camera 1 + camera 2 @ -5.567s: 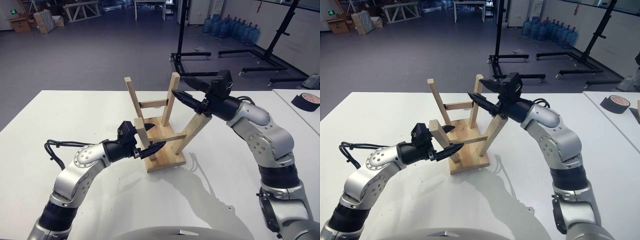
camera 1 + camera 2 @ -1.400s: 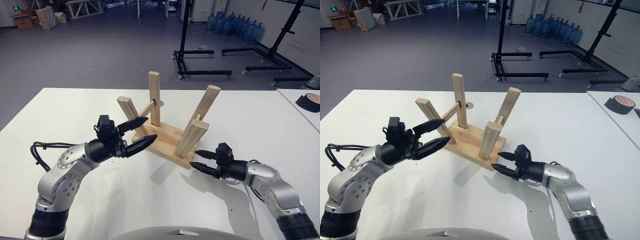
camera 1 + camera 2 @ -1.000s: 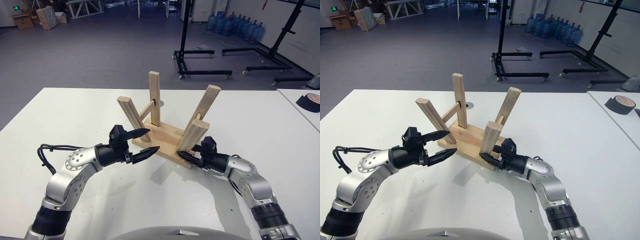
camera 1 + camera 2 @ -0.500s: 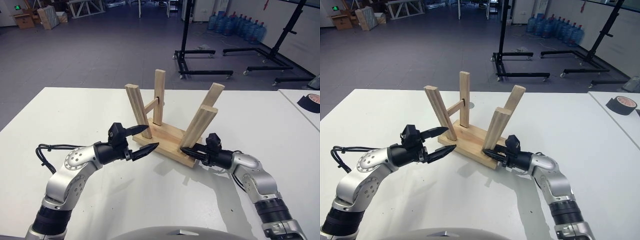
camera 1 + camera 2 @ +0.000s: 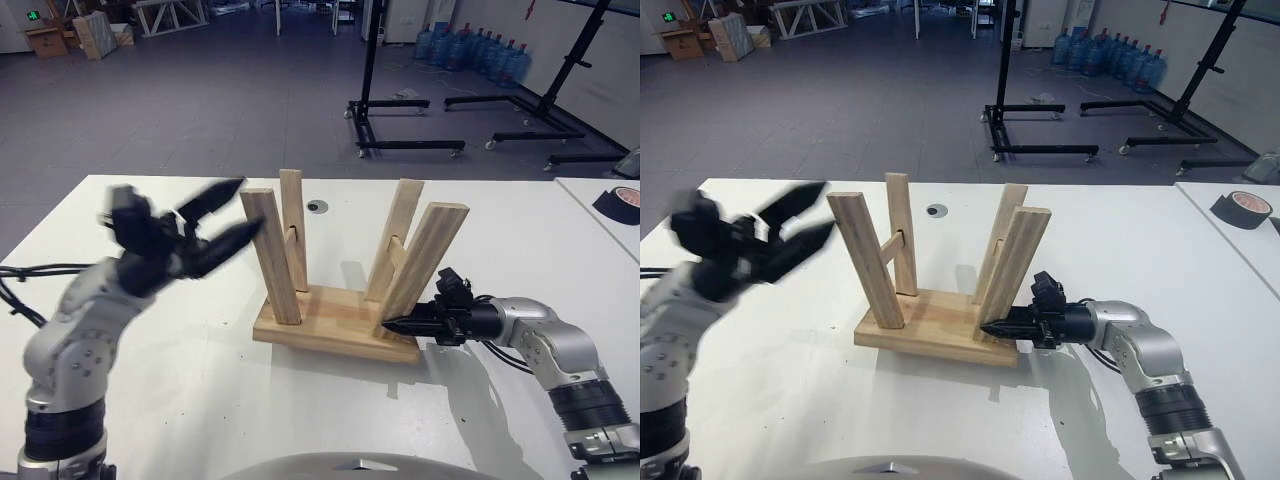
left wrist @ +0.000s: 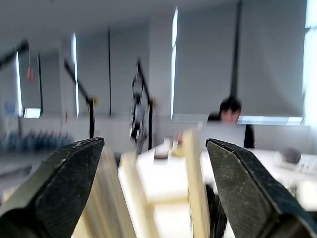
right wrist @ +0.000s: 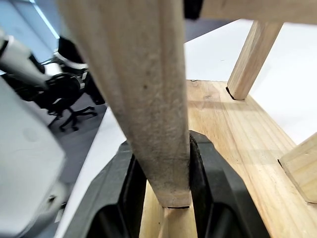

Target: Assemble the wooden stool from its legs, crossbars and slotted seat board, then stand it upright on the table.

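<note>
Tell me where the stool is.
In the head views the stool is held upside down just above the table, between the open left claw at its left and the right claw clamping its nearest leg.

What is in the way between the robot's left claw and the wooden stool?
Nothing visible. The left claw hangs open in the air right beside the nearest leg of the upside-down stool, with no object between them. The right claw is clamped on a second leg.

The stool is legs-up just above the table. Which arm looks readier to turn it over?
Right, probably. The right gripper is shut on the base of a leg beside the seat board, so it has a hold. The left gripper hangs open in the air, gripping nothing.
</note>
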